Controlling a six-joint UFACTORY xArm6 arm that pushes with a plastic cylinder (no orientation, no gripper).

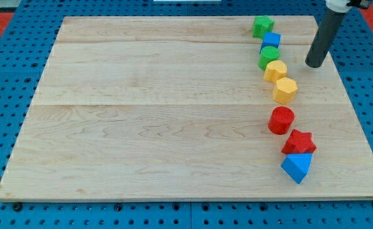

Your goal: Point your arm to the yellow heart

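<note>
The yellow heart point(275, 70) is found on the table point(142, 114) near the view's right edge, within a curved line of blocks. Touching it above is a green block point(268, 57), with a blue block point(271, 41) and a green star point(262, 26) beyond; just below it sits a yellow hexagon point(285, 90), followed by a red cylinder point(281, 120), a red star point(299, 142) and a blue block point(296, 167). My tip point(314, 65) is set down to the heart's right, near but apart. No pincer is fitted, so no open or closed state can be told. The pointing is judged nearly done; only a short closing approach leftward remains.
</note>
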